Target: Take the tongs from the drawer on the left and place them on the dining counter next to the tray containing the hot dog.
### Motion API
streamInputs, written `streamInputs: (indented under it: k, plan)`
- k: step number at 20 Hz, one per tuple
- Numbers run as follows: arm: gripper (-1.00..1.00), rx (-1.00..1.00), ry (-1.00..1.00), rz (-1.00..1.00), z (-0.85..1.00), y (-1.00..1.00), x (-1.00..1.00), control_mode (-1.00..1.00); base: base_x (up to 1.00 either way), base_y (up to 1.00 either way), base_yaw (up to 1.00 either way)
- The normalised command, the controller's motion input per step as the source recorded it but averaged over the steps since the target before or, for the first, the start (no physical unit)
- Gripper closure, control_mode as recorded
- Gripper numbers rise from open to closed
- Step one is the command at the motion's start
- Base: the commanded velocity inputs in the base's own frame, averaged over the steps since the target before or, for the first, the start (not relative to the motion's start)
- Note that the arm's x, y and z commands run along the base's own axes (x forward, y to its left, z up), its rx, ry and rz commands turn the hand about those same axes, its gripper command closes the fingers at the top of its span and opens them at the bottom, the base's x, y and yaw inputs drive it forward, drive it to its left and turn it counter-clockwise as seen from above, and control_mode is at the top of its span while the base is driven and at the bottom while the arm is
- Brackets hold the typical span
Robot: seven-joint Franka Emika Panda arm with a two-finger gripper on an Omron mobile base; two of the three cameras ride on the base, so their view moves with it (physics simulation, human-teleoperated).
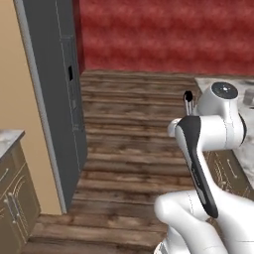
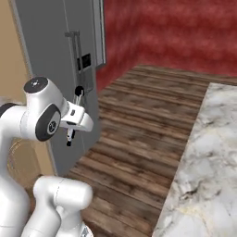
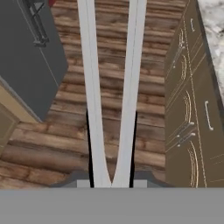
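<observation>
Clamping the tongs (image 3: 109, 109) at their joined end, tool (image 3: 111, 177) (arms splaying away), above wooden floor (image 3: 144, 65)

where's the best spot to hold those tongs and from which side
At the joined end, coming in across their length, as the hand does now: it is shut across the tongs where the two slim arms meet. From there the arms splay apart toward the tips, too wide to pinch flat.
</observation>
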Motion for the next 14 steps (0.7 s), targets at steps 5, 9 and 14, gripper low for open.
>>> streamInputs:
  k: [5,9,14]
  plan:
    - [1.0,0.0,0.0,0.0,0.0,0.0,0.0,1.0,0.65,0.0,-0.14]
    - [1.0,0.0,0.0,0.0,0.0,0.0,0.0,1.0,0.78,0.01,-0.08]
    - [1.0,0.0,0.0,0.0,0.0,0.0,0.0,1.0,0.75,0.1,-0.09]
